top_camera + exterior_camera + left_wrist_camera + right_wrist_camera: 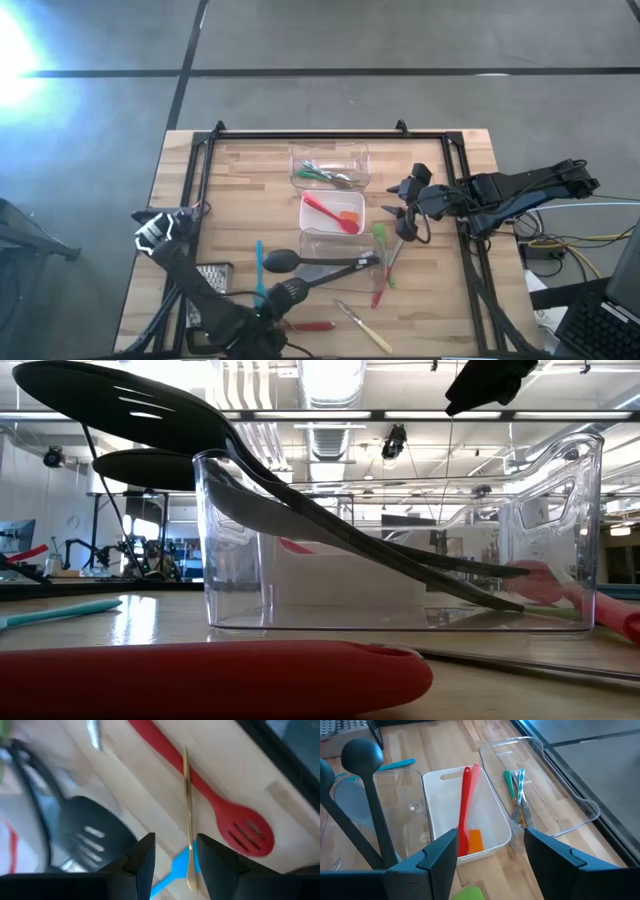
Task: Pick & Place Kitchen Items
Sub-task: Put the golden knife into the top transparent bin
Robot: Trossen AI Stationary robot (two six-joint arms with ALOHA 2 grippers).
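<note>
Far left of the surface (240,190): steel box grater (213,277), lying near the front edge, not part of the job.

Left tool (172,865) low over the front-left of the surface, fingers spread with nothing between them. Under it in the left wrist view: teal-handled utensil (172,870), slim wood-handled tool (188,810) lying across the red slotted spoon (220,815), and the black slotted spoon (87,837) just beside.

Centre: three tubs in a row from front to back. Front tub (335,258) holds the black ladle (283,262), head jutting over its left rim. Middle tub (333,212) holds a red spatula (322,206) and an orange-bladed piece (349,217). Back tub (330,166) holds green and teal small tools (322,173).

Right of centre: green utensil (380,234) and red-handled one (378,290) lie loose on the surface near the front tub.

Right tool (490,852) hovers over them, fingers spread, empty.

Handling, judged: all light, slim, stiff in the handle; silicone heads soft and likely grippy, the wood-handled tool thin and prone to roll. Best taken mid-handle, across the shaft. The crossed pair may shift together.
</note>
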